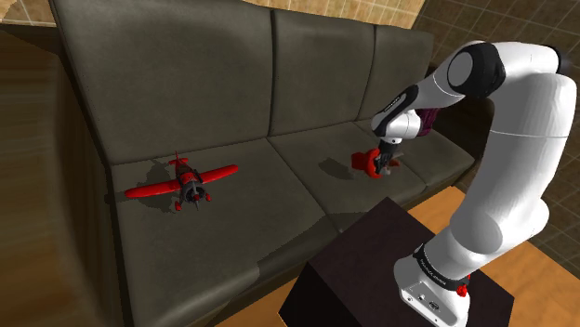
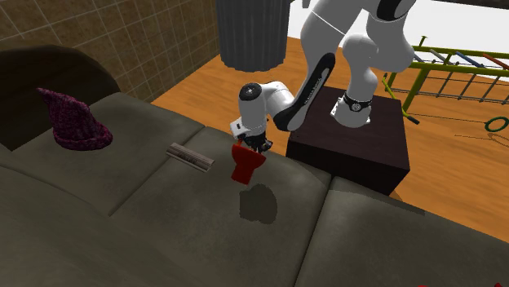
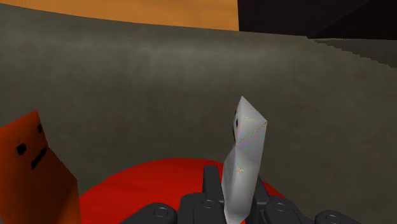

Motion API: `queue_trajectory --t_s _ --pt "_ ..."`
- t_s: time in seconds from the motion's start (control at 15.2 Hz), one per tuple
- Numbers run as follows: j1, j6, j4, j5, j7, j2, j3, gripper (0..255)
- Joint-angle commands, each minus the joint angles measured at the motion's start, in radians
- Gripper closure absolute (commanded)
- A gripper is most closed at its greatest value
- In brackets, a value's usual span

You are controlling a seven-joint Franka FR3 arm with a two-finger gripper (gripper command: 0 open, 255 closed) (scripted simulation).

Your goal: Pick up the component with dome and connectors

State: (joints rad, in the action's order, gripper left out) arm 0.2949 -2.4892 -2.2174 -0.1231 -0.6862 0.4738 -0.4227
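Far as I can see, there's open sofa cushion all round and under my end effector with the red component clamped in it, just a flat striped strip lying near it, purple hat and red toy plane well apart, backrest walling off the far side.

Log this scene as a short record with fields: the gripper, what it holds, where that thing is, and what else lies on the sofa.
gripper: black two-finger gripper, shut
held: red component, clasped by its grey tab
height: clear of the sofa, with its shadow on the cushion below
other sofa items: red toy plane, purple hat, flat strip
stand: dark box
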Motion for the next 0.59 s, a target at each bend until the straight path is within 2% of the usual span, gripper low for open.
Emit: queue_trajectory --t_s 0.0,0.53 --pt "-0.007 0.023 0.000 0.013 0.006 -0.026 -0.011 255" --pt "-0.030 0.089 -0.006 0.055 0.027 -0.102 -0.041 255"
